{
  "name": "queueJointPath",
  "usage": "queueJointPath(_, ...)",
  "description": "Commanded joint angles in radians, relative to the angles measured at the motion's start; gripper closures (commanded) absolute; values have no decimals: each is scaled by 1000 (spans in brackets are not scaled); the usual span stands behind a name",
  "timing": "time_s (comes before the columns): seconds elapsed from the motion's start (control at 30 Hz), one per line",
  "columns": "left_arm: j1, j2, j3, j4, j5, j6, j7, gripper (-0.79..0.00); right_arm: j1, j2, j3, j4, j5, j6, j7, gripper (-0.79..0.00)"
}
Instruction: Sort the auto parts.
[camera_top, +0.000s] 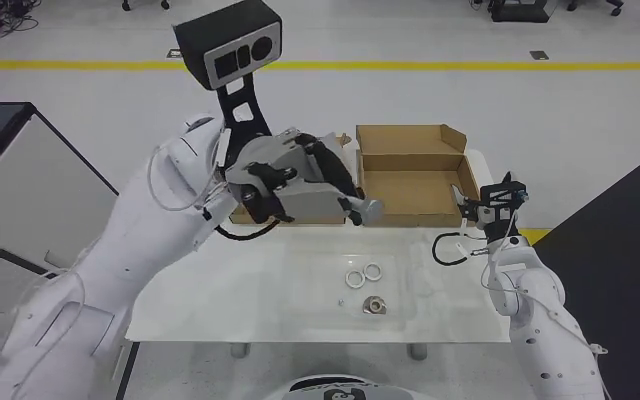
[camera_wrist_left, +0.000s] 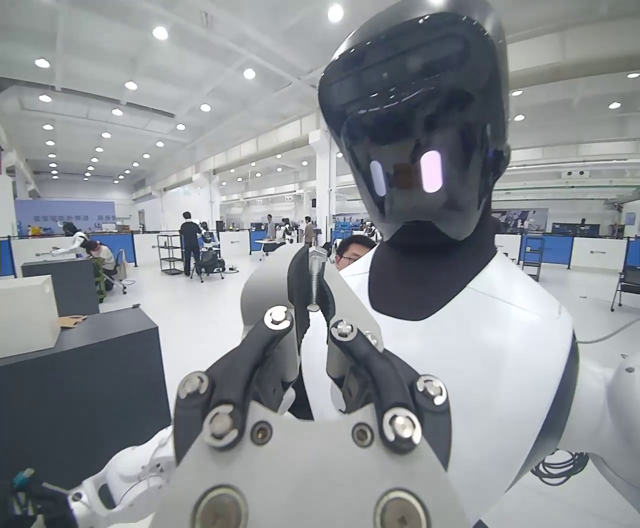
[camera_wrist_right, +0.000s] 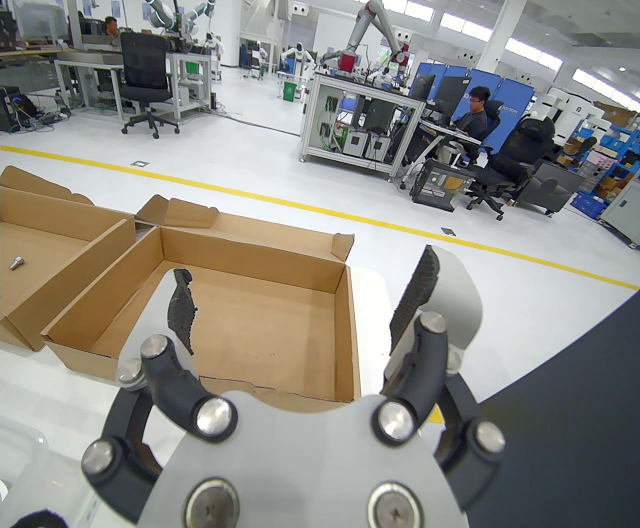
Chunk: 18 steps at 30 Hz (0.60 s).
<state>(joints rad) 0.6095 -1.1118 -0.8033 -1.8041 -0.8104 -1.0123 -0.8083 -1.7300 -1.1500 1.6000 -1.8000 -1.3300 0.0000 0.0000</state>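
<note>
Left gripper (camera_wrist_left: 313, 272) clamping bolt (camera_wrist_left: 314, 287), another bolt (camera_wrist_right: 16, 262) in box (camera_wrist_right: 75, 280)

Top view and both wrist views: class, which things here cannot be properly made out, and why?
1. Inside of the left cardboard box: right wrist view, cut off by the edge; top view, covered by the left arm.
2. Tiny part: top view, too small to identify.

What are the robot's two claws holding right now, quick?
Left gripper: closed on a bolt.
Right gripper: open, holding nothing.
</note>
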Motion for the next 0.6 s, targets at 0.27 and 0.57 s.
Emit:
queueJointPath(0.27, -17, 27, 13, 87, 147, 0, 0, 0, 0, 0, 0, 0, 0, 0, 0, -785)
queueJointPath(0.57, 3, 26, -6, -3, -4, 0, 0, 0, 0, 0, 0, 0, 0, 0, 0, -785)
